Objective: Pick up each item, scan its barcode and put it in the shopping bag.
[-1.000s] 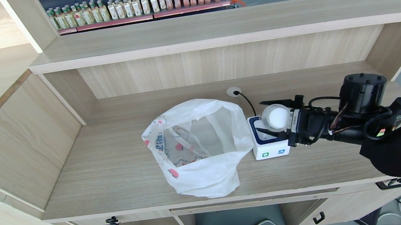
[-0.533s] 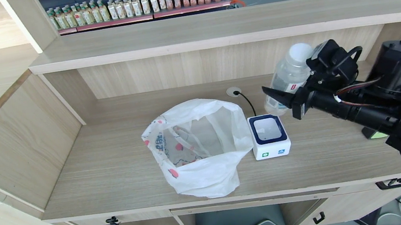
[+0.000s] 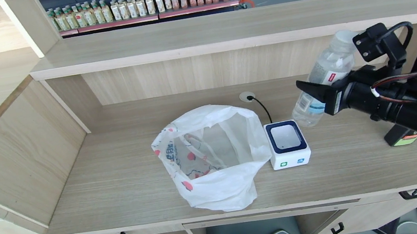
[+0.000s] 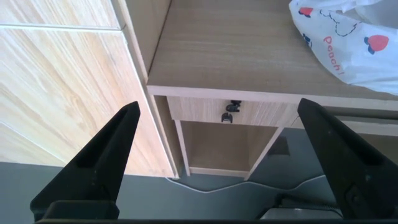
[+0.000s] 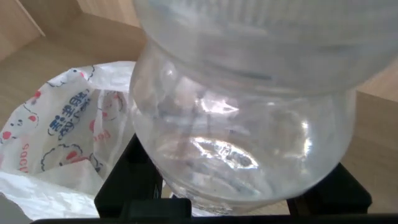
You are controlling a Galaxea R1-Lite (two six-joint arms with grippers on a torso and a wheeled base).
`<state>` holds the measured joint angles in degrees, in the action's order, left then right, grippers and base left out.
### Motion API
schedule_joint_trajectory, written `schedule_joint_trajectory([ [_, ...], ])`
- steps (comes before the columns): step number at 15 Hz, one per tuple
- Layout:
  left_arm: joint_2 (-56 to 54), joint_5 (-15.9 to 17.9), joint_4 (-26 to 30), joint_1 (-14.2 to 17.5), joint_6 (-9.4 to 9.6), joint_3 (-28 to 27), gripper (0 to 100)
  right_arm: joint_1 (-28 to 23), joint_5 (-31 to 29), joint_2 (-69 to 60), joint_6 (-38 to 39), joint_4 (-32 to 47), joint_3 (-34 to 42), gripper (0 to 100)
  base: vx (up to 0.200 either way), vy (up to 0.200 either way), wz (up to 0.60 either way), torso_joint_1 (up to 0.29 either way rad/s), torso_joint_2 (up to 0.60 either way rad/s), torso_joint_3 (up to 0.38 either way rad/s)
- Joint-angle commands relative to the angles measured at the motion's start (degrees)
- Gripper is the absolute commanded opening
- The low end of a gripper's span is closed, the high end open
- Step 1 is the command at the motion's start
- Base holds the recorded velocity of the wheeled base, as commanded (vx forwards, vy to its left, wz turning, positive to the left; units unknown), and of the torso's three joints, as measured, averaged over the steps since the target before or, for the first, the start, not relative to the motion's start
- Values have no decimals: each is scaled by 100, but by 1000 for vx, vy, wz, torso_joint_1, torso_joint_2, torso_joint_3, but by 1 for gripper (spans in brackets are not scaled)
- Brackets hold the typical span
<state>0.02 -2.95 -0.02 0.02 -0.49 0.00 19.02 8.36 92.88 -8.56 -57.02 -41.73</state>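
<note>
The clear water bottle [image 3: 326, 74] is pinched in the right end effector [image 3: 314, 89]. It is tilted, with its white cap up toward the back panel and its base low over the tabletop [image 3: 117, 168], to the right of the scanner [image 3: 286, 138] and a little behind it. The bottle is not over the scanner's window, and it is well apart from the shopping bag [image 3: 214, 153], which stands open-mouthed just left of the scanner and touches it.

I judge the step in hand to be the carry of a picked-up item. Whether its barcode has been read cannot be told. If it has not, the next move calls for swinging the label face-down over the window. After that the bottle must travel left over the scanner to the bag's mouth and go low enough that letting go does not topple the thin plastic. The scanner's cable [image 3: 260, 105] runs back to a grommet and lies clear of that path.

The head view gives the whole layout. The right wrist view looks closely along the bottle [image 5: 249, 124] toward the bag [image 5: 62, 137] beyond it, with dark fingers [image 5: 124, 186] clamped at its sides. The left wrist view shows the left end effector [image 4: 214, 162] spread wide, off the tabletop's front left corner, above the cabinet's latch [image 4: 230, 112], with the bag's edge [image 4: 348, 43] near.
</note>
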Motion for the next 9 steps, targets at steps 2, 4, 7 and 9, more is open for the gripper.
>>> schedule_joint_trajectory([
  [2,-2,-4,-6,6,-4,0,100,14,25,231,126,-38,-55,0,0,200,0,10,7,2],
  [4,-2,-4,-6,6,5,0,100,32,16,512,522,-38,-345,0,0,200,0,-5,2,5],
  [7,-2,-4,-6,6,14,0,100,32,157,969,627,-82,-617,0,0,200,0,5,5,5],
  [9,-2,-4,-6,6,14,0,100,32,535,1276,645,-99,-837,0,0,0,0,0,0,0],
])
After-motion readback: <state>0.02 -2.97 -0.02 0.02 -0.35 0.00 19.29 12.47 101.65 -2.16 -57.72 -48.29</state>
